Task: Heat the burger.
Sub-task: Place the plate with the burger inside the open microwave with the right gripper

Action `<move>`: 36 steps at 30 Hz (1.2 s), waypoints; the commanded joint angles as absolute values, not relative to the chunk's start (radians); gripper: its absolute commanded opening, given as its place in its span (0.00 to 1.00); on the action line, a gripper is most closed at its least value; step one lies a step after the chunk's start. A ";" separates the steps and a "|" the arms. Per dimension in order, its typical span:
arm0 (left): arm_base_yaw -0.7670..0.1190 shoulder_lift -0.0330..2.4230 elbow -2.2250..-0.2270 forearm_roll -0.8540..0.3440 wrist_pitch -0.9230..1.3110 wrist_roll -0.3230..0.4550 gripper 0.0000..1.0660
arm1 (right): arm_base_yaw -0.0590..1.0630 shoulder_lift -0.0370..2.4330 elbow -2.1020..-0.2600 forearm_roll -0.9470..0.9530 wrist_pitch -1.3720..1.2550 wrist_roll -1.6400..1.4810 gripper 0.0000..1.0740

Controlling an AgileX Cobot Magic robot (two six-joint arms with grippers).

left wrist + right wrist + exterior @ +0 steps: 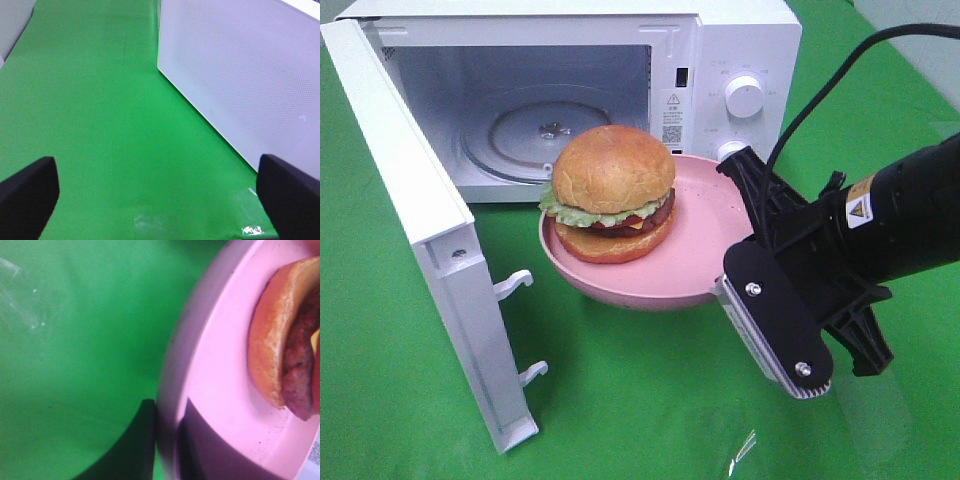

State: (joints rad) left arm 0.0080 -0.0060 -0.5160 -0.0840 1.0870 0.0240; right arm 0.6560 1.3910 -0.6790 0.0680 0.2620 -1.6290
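The burger (613,195), with a golden bun, lettuce frill and dark patty, rests on a pink plate (695,262) held above the green cloth, just in front of the open microwave (745,50). My right gripper (738,215) is shut on the plate's right rim. In the right wrist view its dark fingers (135,445) clamp the rim (167,380), one on each side, and the burger (280,355) lies further in. My left gripper (160,200) is open and empty over green cloth beside the microwave's white outer wall (250,75); the high view does not show it.
The microwave door (420,230) swings out to the left, its latch hooks facing the plate. Inside the cavity lies a glass turntable (535,130). The control knobs (744,97) are just behind the plate's right side. Green cloth (620,400) covers the table.
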 commanded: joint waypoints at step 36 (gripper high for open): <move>0.004 -0.021 -0.516 -0.083 1.070 0.022 0.95 | 0.690 1.666 -0.996 0.075 0.214 -1.553 0.00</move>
